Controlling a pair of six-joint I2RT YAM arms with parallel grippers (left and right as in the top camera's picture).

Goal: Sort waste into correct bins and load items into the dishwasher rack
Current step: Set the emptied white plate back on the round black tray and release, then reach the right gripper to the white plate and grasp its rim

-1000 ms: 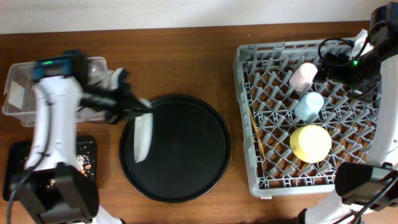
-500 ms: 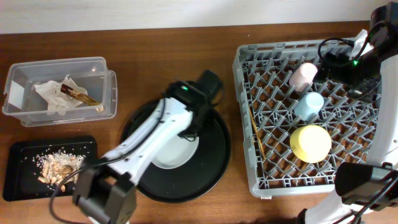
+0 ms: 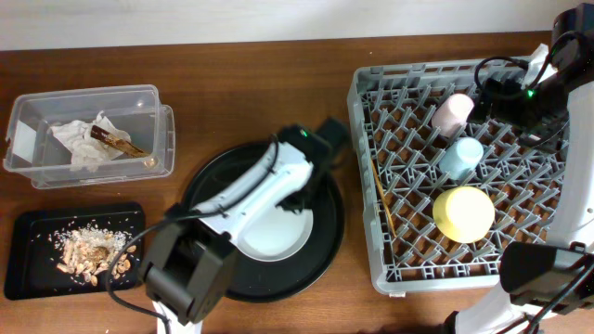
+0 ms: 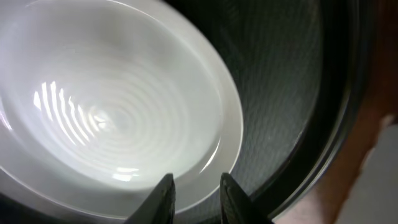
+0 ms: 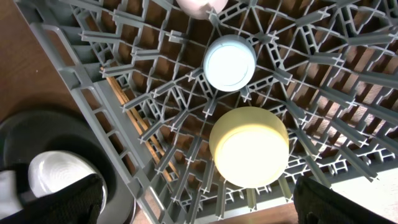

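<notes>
pale grey plate (image 4: 112, 118) flat on round black tray (image 4: 280, 93), rim at left gripper (image 4: 195, 182) tips | jaws narrowly apart, empty | arm (image 3: 251, 190) stretched over tray

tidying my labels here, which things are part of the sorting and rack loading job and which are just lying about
Job: napkins, clear box, food scraps, shallow black tray, grey plate, pink cup, blue cup, yellow bowl, chopsticks, dishwasher rack.
Lying about: round black tray, table.
</notes>
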